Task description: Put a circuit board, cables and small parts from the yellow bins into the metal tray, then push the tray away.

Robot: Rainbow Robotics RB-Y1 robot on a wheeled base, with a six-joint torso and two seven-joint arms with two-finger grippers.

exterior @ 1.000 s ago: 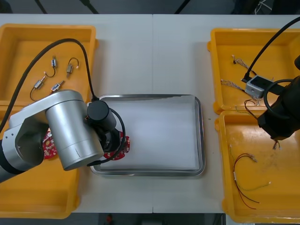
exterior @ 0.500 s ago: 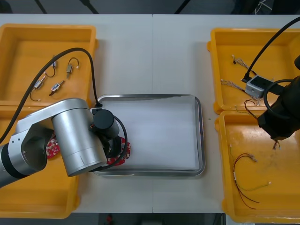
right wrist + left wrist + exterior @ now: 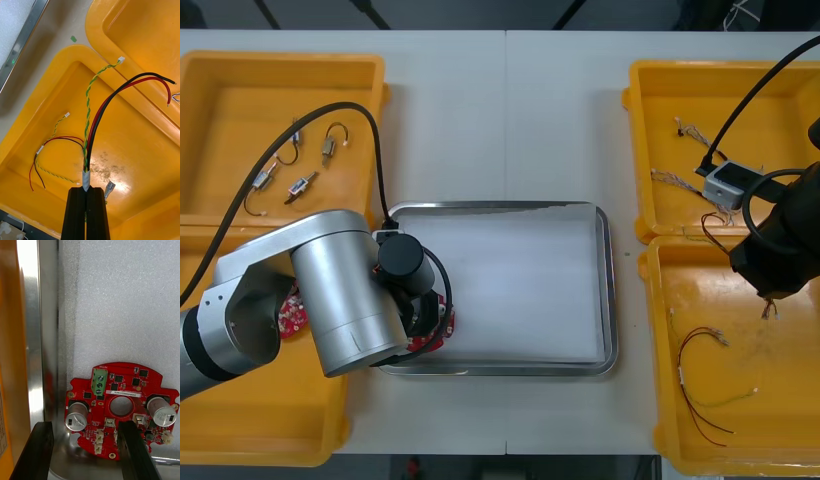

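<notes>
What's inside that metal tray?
Red circuit board on white lining beside the left wall, below the open left gripper; the arm hides that corner. Right gripper holds cables over a bin.

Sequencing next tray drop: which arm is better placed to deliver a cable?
Right, probably. The right gripper is shut on a cable bundle above its near yellow bin; the left gripper stands open over the circuit board in the tray.

The metal tray (image 3: 608,290) has a shiny rim and a white, bumpy, matt inside. The yellow bins (image 3: 790,380) are smooth, glossy plastic.
</notes>
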